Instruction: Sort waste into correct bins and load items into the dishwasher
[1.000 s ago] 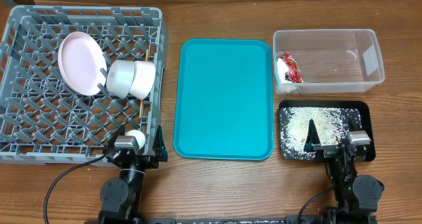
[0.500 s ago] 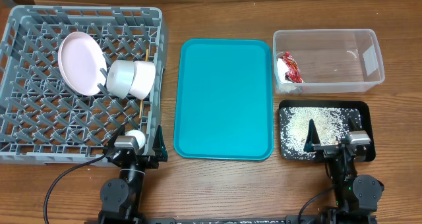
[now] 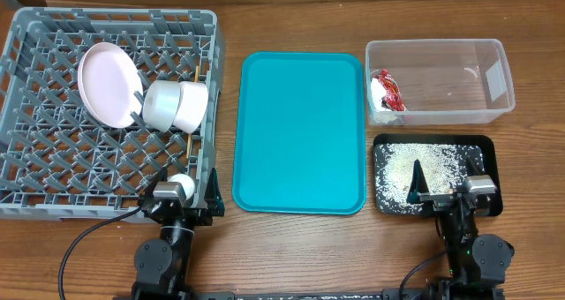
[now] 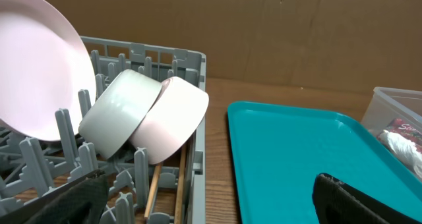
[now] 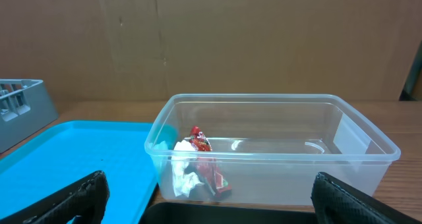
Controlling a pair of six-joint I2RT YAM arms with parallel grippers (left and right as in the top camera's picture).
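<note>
The grey dish rack (image 3: 53, 172) holds the round white plate (image 3: 108, 84) on edge, the greenish-white bowl (image 3: 161, 104), the pinkish-white bowl (image 3: 193, 107) and the wooden chopsticks (image 3: 190, 146). They show in the left wrist view too: plate (image 4: 36, 72), bowls (image 4: 122, 112) (image 4: 175, 122), chopsticks (image 4: 153, 194). The red-and-white wrapper (image 3: 387, 92) lies in the clear tub (image 3: 459, 79), also in the right wrist view (image 5: 201, 165). White grains (image 3: 415, 168) lie in the black tray (image 3: 485, 150). My left gripper (image 3: 184, 197) and right gripper (image 3: 446, 194) are open and empty at the table's front.
The teal serving tray (image 3: 300, 132) lies bare between the rack and the bins. A brown wall stands behind the table in both wrist views.
</note>
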